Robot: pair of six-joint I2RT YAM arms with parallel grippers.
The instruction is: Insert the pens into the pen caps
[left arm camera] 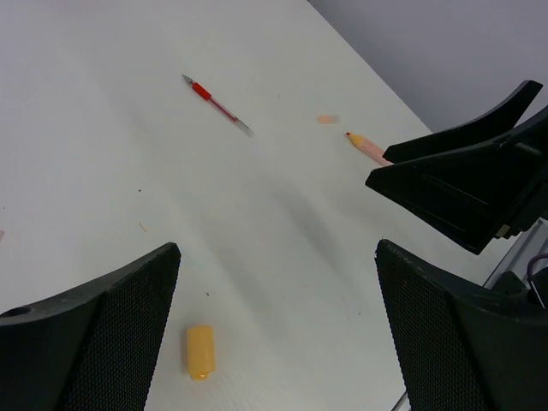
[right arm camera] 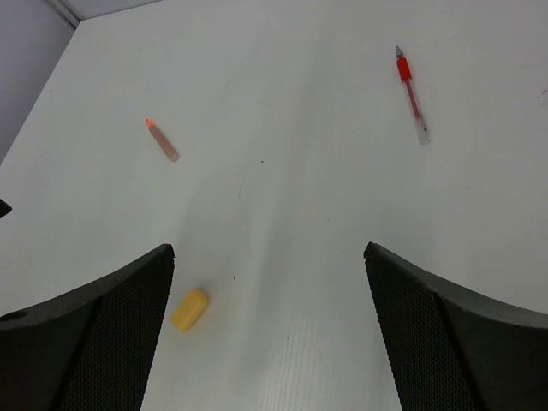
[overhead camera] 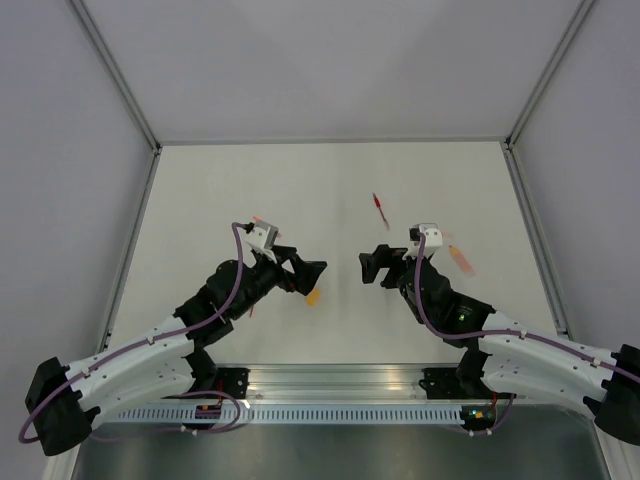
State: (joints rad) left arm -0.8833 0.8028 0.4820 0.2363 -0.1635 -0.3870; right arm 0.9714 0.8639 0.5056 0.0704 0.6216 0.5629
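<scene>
The red pen (overhead camera: 379,210) (left arm camera: 218,103) (right arm camera: 411,94) lies alone on the white table beyond both grippers. The orange-peach pen (overhead camera: 460,258) (left arm camera: 366,146) lies behind my right wrist, and the right gripper hides most of it in the left wrist view. An orange pen cap (overhead camera: 313,297) (left arm camera: 199,351) (right arm camera: 189,309) lies on its side below my left gripper (overhead camera: 312,278) (left arm camera: 276,248), near one finger and untouched. A short pinkish cap (right arm camera: 161,139) (overhead camera: 257,218) lies by the left wrist. My right gripper (overhead camera: 365,270) (right arm camera: 269,248) faces the left one. Both stand open and hold nothing.
The white table (overhead camera: 330,170) is bounded by grey walls and metal frame posts (overhead camera: 530,200). An aluminium rail (overhead camera: 340,385) with the arm bases runs along the near edge. A small pale peach spot (left arm camera: 327,119) beside the peach pen is too blurred to identify.
</scene>
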